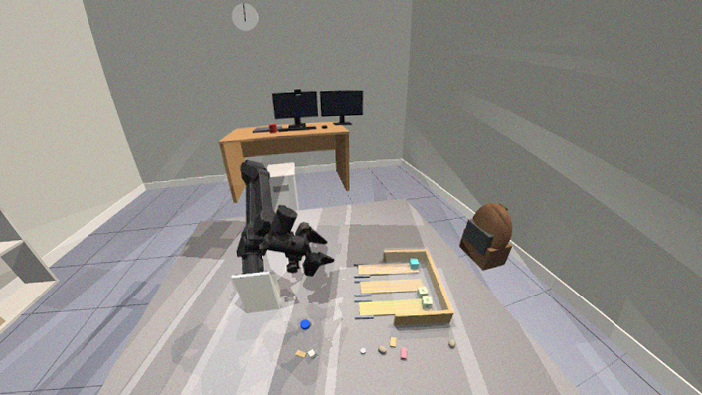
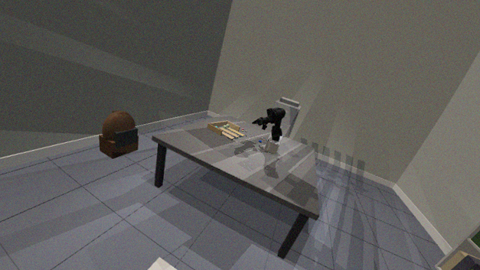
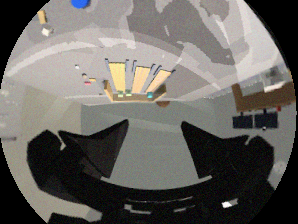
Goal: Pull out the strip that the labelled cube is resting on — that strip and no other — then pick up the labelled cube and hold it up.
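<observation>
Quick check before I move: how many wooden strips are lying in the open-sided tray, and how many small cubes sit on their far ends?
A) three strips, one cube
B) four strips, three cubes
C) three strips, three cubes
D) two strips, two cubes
C: the top view shows three strips side by side in the tray, with a teal cube on one and two pale green cubes by the others' ends.

My arm [image 1: 257, 210] rises from its base, folds at the elbow and reaches forward; my gripper [image 1: 314, 250] hangs above the worktop, jaws spread wide, holding nothing.
</observation>
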You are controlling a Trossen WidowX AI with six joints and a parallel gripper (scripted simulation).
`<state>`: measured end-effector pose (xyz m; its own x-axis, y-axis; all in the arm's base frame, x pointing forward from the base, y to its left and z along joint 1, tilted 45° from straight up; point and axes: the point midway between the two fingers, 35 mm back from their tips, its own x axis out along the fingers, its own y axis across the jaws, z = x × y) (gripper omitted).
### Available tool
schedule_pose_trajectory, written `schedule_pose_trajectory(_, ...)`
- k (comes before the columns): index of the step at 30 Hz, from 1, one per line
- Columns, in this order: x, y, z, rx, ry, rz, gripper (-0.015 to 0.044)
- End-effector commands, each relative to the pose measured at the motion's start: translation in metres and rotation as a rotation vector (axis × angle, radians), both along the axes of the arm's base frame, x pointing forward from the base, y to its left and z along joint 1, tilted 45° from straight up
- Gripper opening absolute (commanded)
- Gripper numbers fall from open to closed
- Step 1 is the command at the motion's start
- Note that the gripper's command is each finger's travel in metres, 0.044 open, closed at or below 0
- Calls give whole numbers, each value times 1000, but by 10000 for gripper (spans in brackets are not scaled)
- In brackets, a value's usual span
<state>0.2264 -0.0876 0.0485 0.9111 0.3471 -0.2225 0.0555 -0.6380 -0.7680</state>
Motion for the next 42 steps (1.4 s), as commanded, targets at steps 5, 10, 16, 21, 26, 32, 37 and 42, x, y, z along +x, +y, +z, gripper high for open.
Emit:
schedule_pose_trajectory(5, 9, -5, -5, 275, 152, -87, 400)
schedule_pose_trajectory(10, 21, -10, -9, 669, 346, -225, 400)
schedule_pose_trajectory(16, 35, -14, -10, 1144, 539, -395, 400)
schedule_pose_trajectory(21, 46, -16, -10, 1399, 634, -498, 400)
schedule_pose_trajectory(26, 52, -17, -10, 1608, 702, -578, 400)
schedule_pose_trajectory(32, 61, -18, -9, 1856, 775, -676, 400)
schedule_pose_trajectory(37, 67, -18, -8, 2071, 829, -757, 400)
schedule_pose_trajectory(42, 75, -18, -8, 2283, 875, -837, 400)
